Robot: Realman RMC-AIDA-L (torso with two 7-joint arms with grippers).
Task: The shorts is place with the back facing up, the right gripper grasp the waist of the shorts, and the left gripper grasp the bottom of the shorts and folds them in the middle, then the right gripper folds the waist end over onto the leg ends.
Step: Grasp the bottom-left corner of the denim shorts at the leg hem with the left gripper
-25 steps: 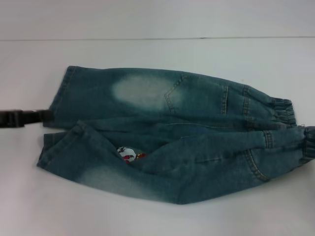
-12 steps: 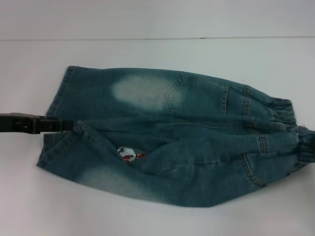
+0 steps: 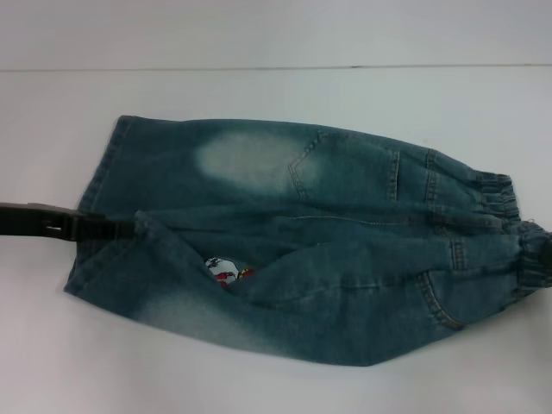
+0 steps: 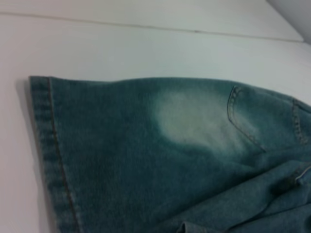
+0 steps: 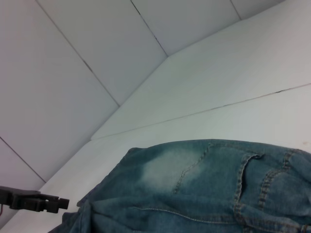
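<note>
White worktop (image 3: 259,95) fills the scene, with pale wall panels behind its far edge. On it lie the blue-green washed denim shorts (image 3: 302,233), spread across the middle with the elastic waist toward the worktop's right edge and the stitched leg hems (image 3: 102,172) toward its left edge. A faded pale patch and a back pocket show on the far leg; the near leg is bunched and partly folded up over the far one, and a small red-and-white cartoon print (image 3: 226,269) peeks out of the fold.

The black left gripper (image 3: 108,228) reaches in low from the left edge, its tip touching the hems where the two legs meet; it is open, not clenched on the cloth. In the right wrist view the same black tip (image 5: 48,204) sits just beside the hem.

A dark shape at the waistband near the right edge appears to be the right gripper (image 3: 545,250); it is most likely clenched on the cloth.
</note>
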